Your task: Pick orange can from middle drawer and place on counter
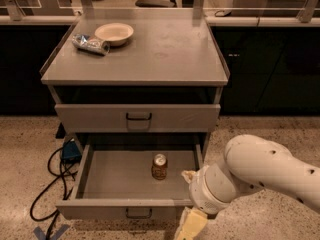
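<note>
- Nearest to me, the hand (pixel 186 204) hung low at the front right corner of the open middle drawer (pixel 125 204), on the end of the bulky white arm (pixel 260 169) that reached in from the right.
- Its two cream fingers (pixel 192 223) stood apart. One tip was up by the drawer's right wall and the other was down past the drawer front. They held nothing and touched nothing that I could make out.
- Just beyond, the orange can (pixel 159 167) stood upright on the drawer floor, right of centre. It was near the hand but clear of it, with bare floor all round.
- By my reckoning the can would be light and its thin wall stiff enough, though a hard squeeze would dent it. The painted metal looked smooth, so I judged it could slip in a loose hold.
- I'd have taken it round the middle of the body, one finger on each side, coming down from above. The low drawer walls left room for that, and the silver rim offered no purchase.
- Standing tall on a narrow base, it could have tipped from a glancing touch.
- Above it the upper drawer front (pixel 137 117) was shut.
- Farthest off, the cabinet's top surface (pixel 165 49) carried a pale bowl (pixel 114 33) and a blue-and-silver item (pixel 91 43) lying at its back left. The middle and right looked bare enough for a can.
</note>
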`<state>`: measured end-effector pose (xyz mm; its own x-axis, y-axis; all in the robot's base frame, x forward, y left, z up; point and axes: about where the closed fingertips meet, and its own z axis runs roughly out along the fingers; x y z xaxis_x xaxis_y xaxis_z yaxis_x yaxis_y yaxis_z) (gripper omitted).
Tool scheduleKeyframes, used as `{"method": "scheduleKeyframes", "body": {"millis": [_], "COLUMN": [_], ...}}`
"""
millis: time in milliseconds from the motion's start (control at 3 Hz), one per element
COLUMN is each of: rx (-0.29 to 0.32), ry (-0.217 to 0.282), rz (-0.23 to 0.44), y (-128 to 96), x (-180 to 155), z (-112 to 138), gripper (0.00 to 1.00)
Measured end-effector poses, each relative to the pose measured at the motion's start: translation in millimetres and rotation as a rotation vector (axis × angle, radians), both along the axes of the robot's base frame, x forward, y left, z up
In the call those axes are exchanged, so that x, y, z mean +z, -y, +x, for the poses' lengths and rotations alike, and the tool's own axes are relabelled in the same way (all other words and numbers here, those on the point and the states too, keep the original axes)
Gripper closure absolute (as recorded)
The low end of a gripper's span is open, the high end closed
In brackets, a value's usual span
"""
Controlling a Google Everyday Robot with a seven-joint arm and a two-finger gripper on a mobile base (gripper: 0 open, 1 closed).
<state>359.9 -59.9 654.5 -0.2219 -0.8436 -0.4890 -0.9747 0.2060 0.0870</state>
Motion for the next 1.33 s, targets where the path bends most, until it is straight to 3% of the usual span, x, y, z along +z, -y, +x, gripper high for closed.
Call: {"method": "scheduleKeyframes", "body": {"millis": [333, 667, 1000, 1333], "rx": [0.003, 0.05, 0.071, 0.093], "ry": [0.038, 0.197, 0.39, 0.424], "rz": [0.019, 0.066, 0.149, 0.152], "y": [-1, -21, -41, -44], "x": [-3, 18, 67, 74], "z": [14, 58, 100, 105], "gripper": [0.0, 0.0, 0.0, 0.0]}}
